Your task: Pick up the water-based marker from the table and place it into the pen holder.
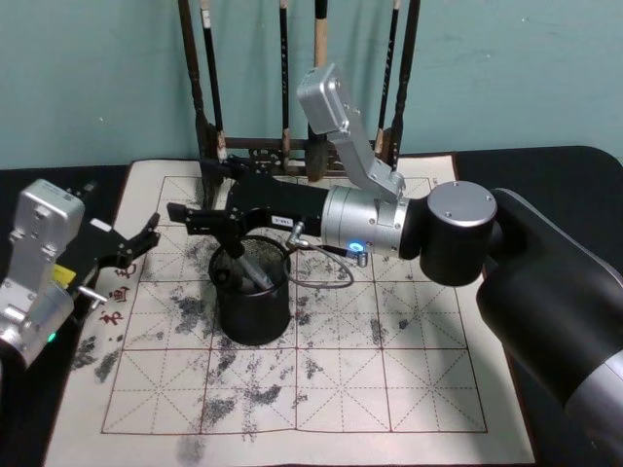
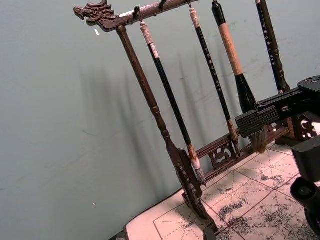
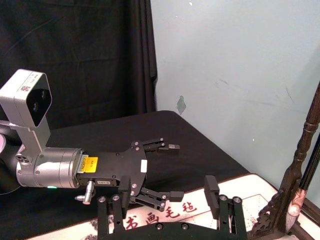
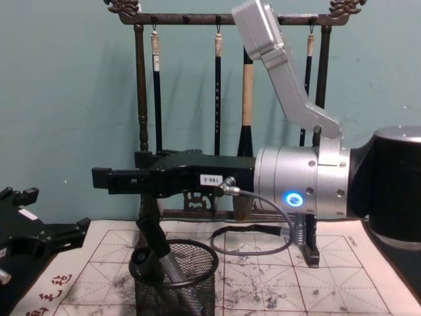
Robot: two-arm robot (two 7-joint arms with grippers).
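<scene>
The right pincer (image 1: 209, 219) hung spread directly over the pen holder (image 1: 253, 297), blocking its mouth from above. Just behind stood the brush rack (image 1: 292, 146) with hanging brushes, closing the far side. The left pincer (image 1: 146, 236) waited apart; the mat (image 1: 389, 379) lay bare toward the near edge.

Even, soft light; the tall dark wooden brush rack (image 2: 165, 135) casts faint shadows leftward on the teal wall (image 2: 60, 125) behind it.

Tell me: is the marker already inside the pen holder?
Yes, the marker leans inside the pen holder, under the right hand.
</scene>
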